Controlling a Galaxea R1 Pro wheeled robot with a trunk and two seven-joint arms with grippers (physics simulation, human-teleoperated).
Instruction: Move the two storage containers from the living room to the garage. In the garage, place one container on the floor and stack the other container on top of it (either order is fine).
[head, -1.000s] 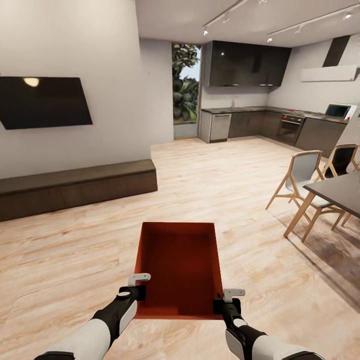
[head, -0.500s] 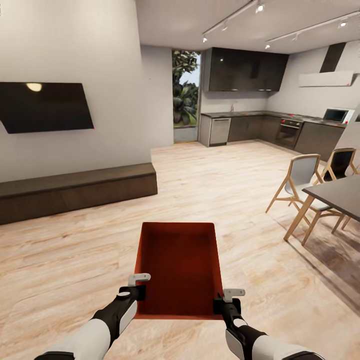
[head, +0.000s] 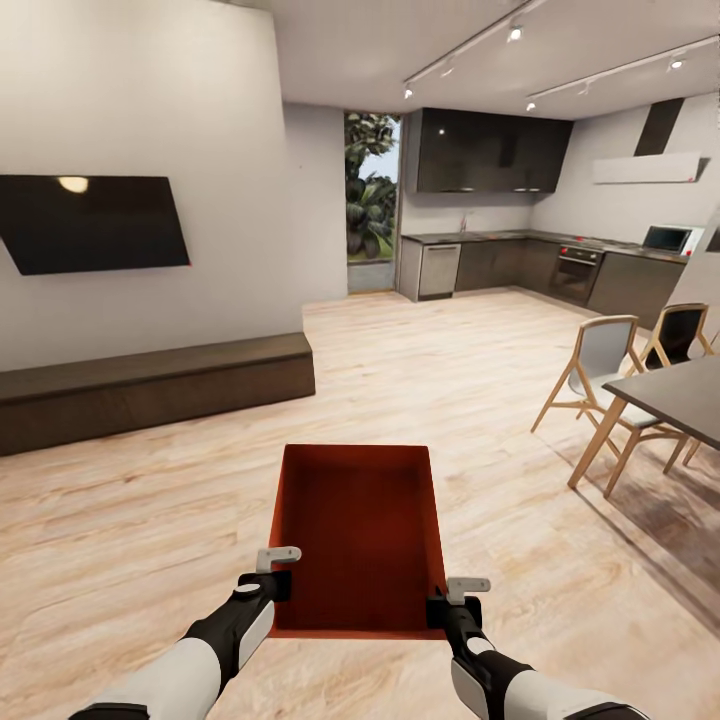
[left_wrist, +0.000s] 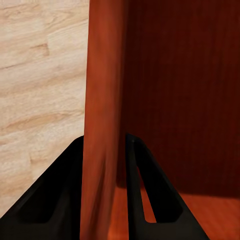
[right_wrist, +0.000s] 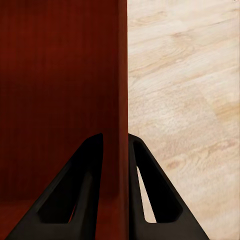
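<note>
A: Grippers first, what've they got?

B: Left gripper (left_wrist: 102, 195) is clamped on the left wall of the storage container (head: 358, 535), one finger inside, one outside. Right gripper (right_wrist: 116, 190) does the same on the right wall. Both pinch near the end closest to the robot.

A: Why two arms for one box?

B: Prob. balance. Walls are thin and the box is wide, so a single pinch would likely let it twist or sag. Gripping opposite walls looks to keep it level, open side up, centred in front of the trunk. It's empty inside, held off the wood-plank floor (head: 480, 400), not resting on it.

A: And the room?

B: Living room, open to a kitchen. Light plank flooring throughout, no concrete, so this isn't the garage. Long low dark bench (head: 150, 390) along the white wall at left, w/ a dark TV panel (head: 95, 222) above it. Dining table (head: 680, 395) and chairs (head: 600, 375) to the right. Dark kitchen cabinets (head: 490, 150) at the far end, beside a tall opening w/ greenery (head: 370, 200).

A: Task status?

B: Early, I'd say. One container in hand, garage not reached, no stacking done.
</note>
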